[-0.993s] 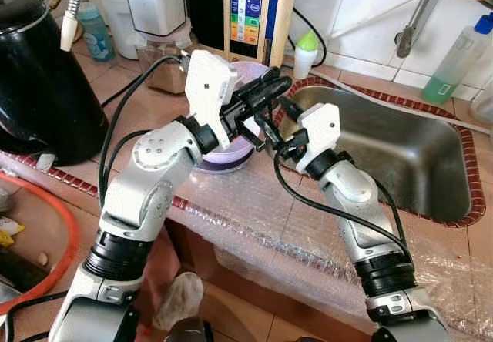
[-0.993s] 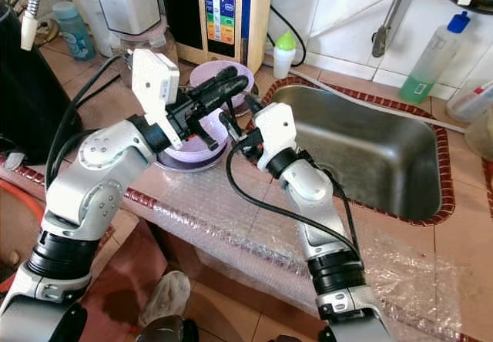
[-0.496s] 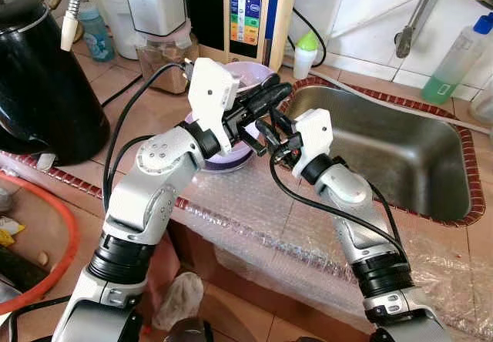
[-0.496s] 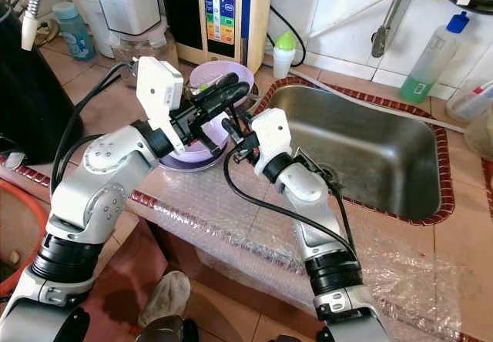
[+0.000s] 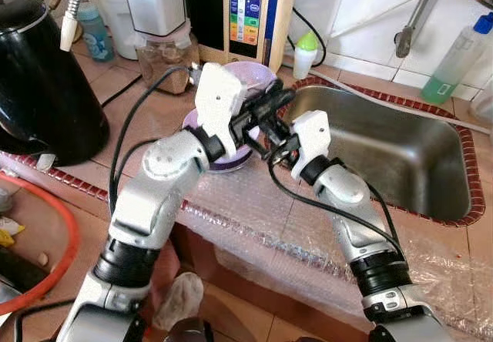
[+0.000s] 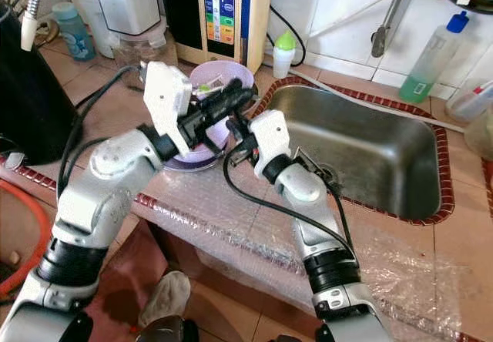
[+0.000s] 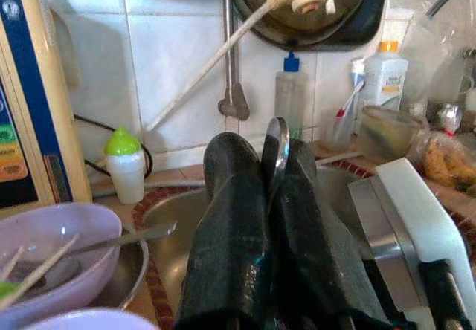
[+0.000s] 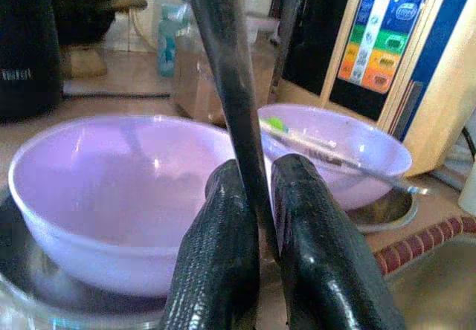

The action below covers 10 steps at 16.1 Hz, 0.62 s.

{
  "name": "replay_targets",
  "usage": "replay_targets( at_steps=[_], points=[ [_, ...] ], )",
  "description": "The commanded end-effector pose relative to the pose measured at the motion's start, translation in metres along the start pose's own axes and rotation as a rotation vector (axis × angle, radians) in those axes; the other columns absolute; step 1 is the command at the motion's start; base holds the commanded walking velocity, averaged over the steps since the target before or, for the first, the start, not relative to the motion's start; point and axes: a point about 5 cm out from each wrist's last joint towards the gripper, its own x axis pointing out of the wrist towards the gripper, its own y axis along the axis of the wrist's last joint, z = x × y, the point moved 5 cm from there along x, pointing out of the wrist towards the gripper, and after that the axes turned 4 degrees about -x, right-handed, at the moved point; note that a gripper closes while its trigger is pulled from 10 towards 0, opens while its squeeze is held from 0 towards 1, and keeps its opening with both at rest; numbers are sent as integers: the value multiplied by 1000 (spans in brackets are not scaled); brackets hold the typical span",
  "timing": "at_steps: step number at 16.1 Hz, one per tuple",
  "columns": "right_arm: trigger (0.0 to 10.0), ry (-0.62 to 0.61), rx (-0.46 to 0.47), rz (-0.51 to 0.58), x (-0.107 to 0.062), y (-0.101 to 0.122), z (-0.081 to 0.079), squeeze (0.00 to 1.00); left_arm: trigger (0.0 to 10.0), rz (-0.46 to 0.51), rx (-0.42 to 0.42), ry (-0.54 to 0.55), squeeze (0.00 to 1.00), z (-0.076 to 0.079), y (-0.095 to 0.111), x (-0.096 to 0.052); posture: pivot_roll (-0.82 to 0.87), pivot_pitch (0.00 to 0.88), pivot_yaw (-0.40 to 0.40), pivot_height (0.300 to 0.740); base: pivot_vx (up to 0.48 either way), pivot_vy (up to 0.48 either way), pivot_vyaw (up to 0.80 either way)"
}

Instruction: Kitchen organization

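My left gripper (image 5: pixel 277 97) reaches over the purple bowls toward the sink and is shut on a metal spoon (image 7: pixel 277 140), which stands edge-on between its fingers. Just below it, my right gripper (image 5: pixel 271 136) points up and left; in the right wrist view its fingers (image 8: pixel 223 241) are shut on a thin dark bar (image 8: pixel 227 70) that looks like the spoon's handle. A purple bowl (image 8: pixel 111 189) sits on a metal plate close in front. Behind it a second purple bowl (image 8: pixel 335 151) holds chopsticks and a utensil.
The steel sink (image 5: pixel 385 149) lies to the right. A black kettle (image 5: pixel 38 72) stands at the left and a water machine (image 5: pixel 246 11) at the back. A green-capped bottle (image 5: pixel 306 53) and a soap bottle (image 5: pixel 454 61) stand by the wall. Bubble wrap (image 5: pixel 254 211) covers the counter's front edge.
My left gripper has pushed a little further right toward the sink's rim. My right gripper has barely moved and is still just beneath it.
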Motion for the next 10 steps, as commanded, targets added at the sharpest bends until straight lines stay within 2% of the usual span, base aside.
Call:
replay_targets(
  at_steps=[1, 2, 3, 7, 9, 10],
  points=[
    [0, -203, 20, -54, -12, -12, 44, 0, 10000, -19, -16, -60, 1000, 12, -10, -3, 41, 0, 8, 740, 0, 0, 0],
    [0, -252, -40, -56, -17, -12, 56, 0, 10000, -28, -4, -66, 1000, 14, -15, -3, 44, 0, 2, 740, 0, 0, 0],
    [0, -269, -65, -53, -18, -11, 61, 0, 10000, -30, -1, -68, 1000, 14, -15, -3, 44, 0, 2, 740, 0, 0, 0],
    [0, -420, -140, -87, -31, -15, 102, 0, 10000, -39, 11, -70, 1000, 15, -16, -3, 48, 0, 11, 740, 0, 0, 0],
    [0, -468, -173, -131, -35, -24, 117, 0, 10000, -91, -11, -94, 1000, 18, -27, -6, 50, 6, 21, 740, 0, 0, 0],
    [0, -476, -195, -183, -37, -33, 124, 0, 10000, -148, -28, -128, 1000, 22, -38, -9, 50, 6, 21, 740, 0, 0, 0]
  ],
)
